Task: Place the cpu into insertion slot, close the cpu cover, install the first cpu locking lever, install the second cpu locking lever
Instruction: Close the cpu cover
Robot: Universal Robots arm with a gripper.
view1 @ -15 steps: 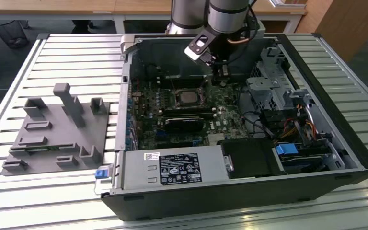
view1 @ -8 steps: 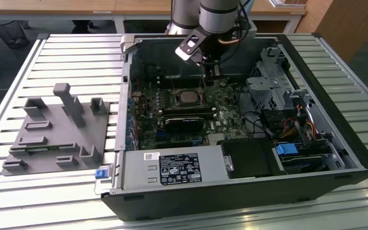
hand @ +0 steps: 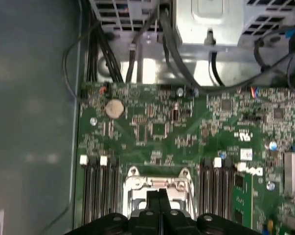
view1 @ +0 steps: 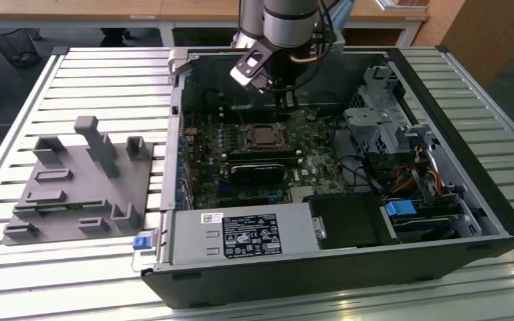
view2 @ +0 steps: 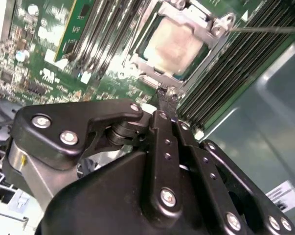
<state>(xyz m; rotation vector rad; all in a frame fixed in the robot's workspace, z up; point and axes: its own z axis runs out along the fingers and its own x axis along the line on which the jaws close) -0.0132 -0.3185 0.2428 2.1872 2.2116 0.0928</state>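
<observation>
Cpu (view2: 172, 43) under cpu cover (view2: 206, 29) in second wrist view; closed gripper (view2: 166, 98) just beside

The cpu (view2: 174, 44) is dull silver-tan, framed by the bright silvery cover (view2: 203, 24). The board (hand: 157, 129) is green, speckled with small black and silver parts, and carries a silver coin cell (hand: 114, 108). The fingers (view2: 163, 127) are matt black, dotted with silver screws. The case (view1: 328, 284) is black. The supply (view1: 190, 234) is silver with a black-and-white label (view1: 249, 235). The desk (view1: 88, 73) is pale grey, striped by slats. The fixture (view1: 83, 180) is plain grey, and the clip (view1: 142, 242) is blue.
</observation>
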